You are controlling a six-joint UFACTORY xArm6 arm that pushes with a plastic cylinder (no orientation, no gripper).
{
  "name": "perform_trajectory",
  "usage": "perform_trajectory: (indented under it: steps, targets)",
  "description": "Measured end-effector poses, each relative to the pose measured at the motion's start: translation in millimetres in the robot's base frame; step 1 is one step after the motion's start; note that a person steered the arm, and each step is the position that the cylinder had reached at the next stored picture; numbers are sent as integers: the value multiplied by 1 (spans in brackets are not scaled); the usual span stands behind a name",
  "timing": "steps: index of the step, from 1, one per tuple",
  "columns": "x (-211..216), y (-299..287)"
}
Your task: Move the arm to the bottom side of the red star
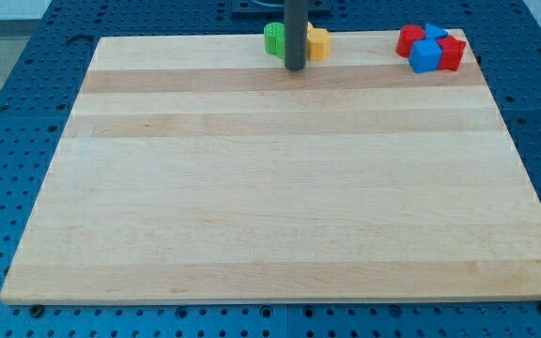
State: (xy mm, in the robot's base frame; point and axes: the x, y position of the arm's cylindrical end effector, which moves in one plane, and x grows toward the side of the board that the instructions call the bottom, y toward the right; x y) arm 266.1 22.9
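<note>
My tip [295, 68] rests on the wooden board [280, 188] near its top edge. The rod partly hides a green block [273, 39] just to its left and a yellow block [319, 42] just to its right. At the view's top right, two red blocks [409, 40] [453, 52] and two blue blocks [426, 56] [435, 33] huddle together, touching. I cannot tell which red block is the star. The tip is well to the left of this cluster and slightly lower.
The board lies on a blue perforated table [26, 113]. The red and blue cluster sits close to the board's top right corner.
</note>
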Motion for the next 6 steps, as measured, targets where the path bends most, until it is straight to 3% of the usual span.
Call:
perform_trajectory:
  steps: [3,6]
  targets:
    - [80,51]
    - [77,209]
